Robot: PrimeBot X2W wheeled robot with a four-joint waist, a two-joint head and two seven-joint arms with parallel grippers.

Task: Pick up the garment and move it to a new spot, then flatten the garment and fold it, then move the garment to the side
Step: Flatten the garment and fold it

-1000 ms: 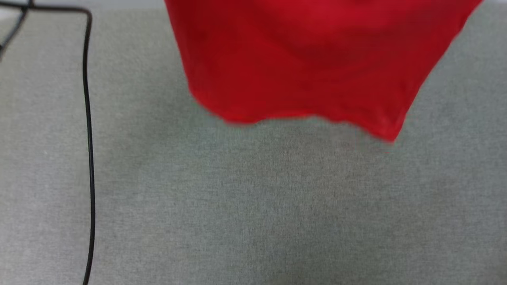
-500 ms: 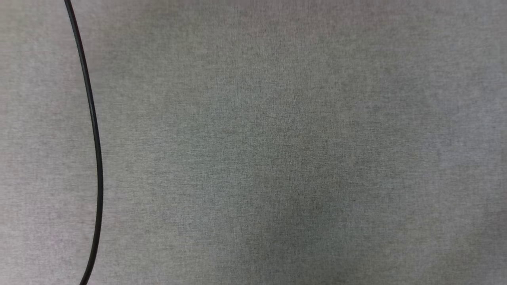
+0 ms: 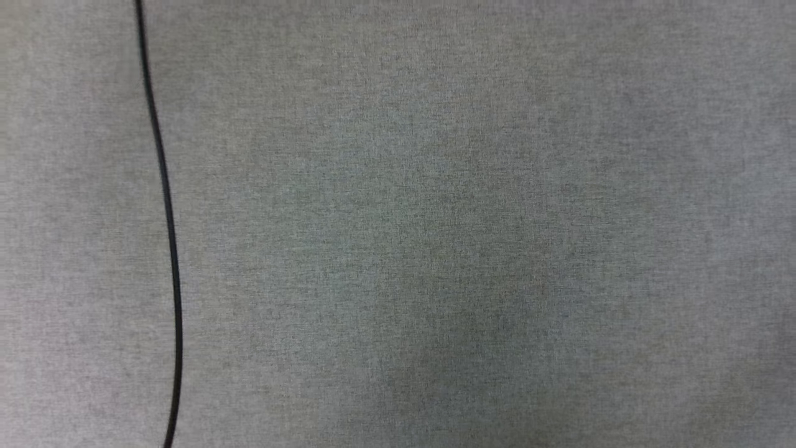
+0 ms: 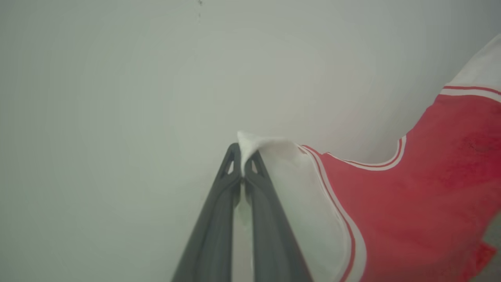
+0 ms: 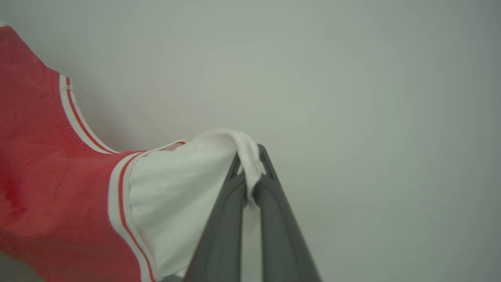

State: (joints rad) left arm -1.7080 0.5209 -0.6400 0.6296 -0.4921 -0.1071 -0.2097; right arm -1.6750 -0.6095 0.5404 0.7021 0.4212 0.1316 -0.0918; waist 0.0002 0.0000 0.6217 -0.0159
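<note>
The garment (image 4: 422, 188) is a red shirt with white sleeves and red-white striped trim, hanging in the air in front of a pale wall. In the left wrist view my left gripper (image 4: 243, 154) is shut on the tip of one white sleeve, the red body trailing off to the right. In the right wrist view my right gripper (image 5: 250, 156) is shut on the other white sleeve of the garment (image 5: 51, 172), whose red body hangs to the left. The cloth drapes over both pairs of dark fingertips.
The head view looks down on a grey fabric surface (image 3: 435, 236). A thin black cable (image 3: 169, 249) runs top to bottom along its left side.
The head camera has tipped down: the red garment's hem at the top of the view a second ago has left it. The cable sits slightly further right than half a second ago.
</note>
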